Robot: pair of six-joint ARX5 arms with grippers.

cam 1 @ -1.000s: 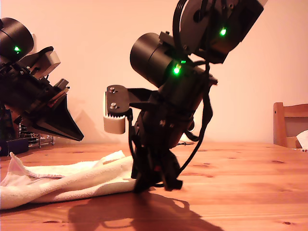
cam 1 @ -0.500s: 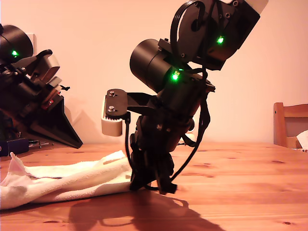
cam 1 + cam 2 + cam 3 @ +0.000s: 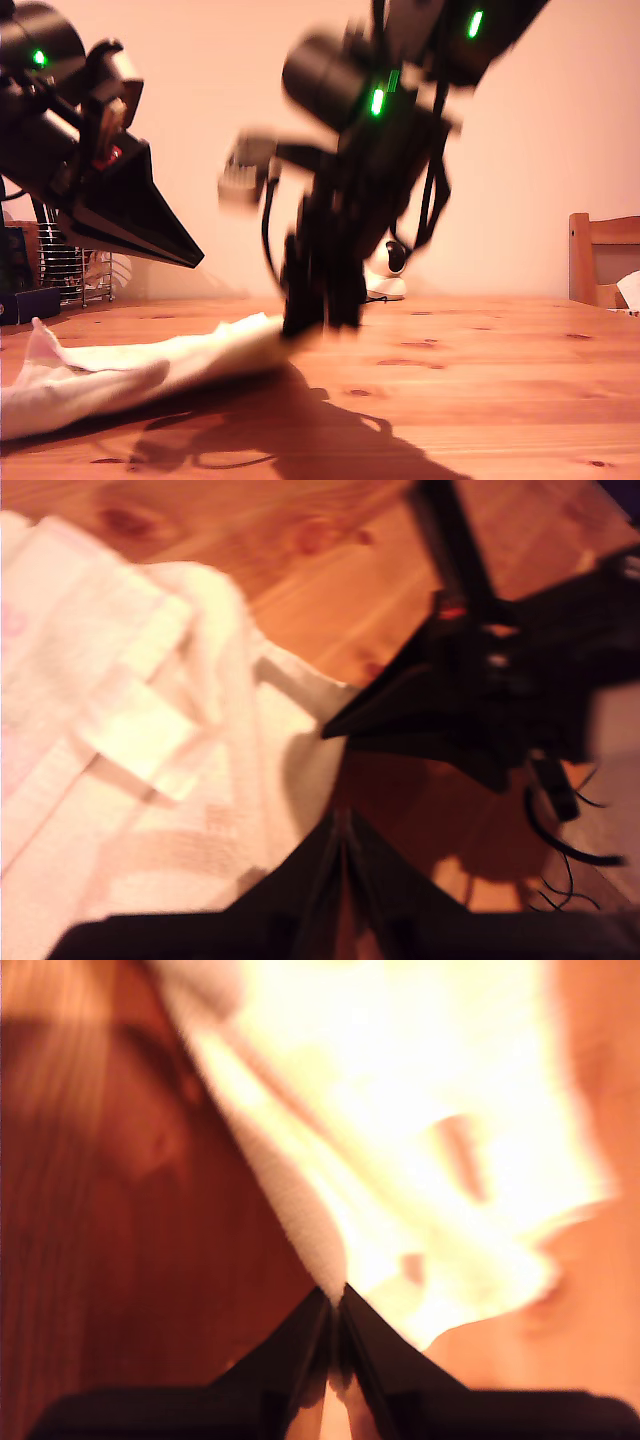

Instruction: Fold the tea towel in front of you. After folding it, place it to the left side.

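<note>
Clamped on the near end of the tea towel (image 3: 150, 365), my second gripper (image 3: 318, 322) has lifted it off the table (image 3: 480, 380) since half a second ago, starting the fold, while my first gripper (image 3: 195, 262) hovers pinched together, empty.

Wooden table (image 3: 500, 400) of knotty pine planks, its far edge meeting a plain pale wall (image 3: 560, 130). A small white round camera (image 3: 385, 275) stands near the table's far edge. A wooden chair back (image 3: 600, 255) rises past the table at the exterior view's right; a wire rack (image 3: 70, 270) at its left.
</note>
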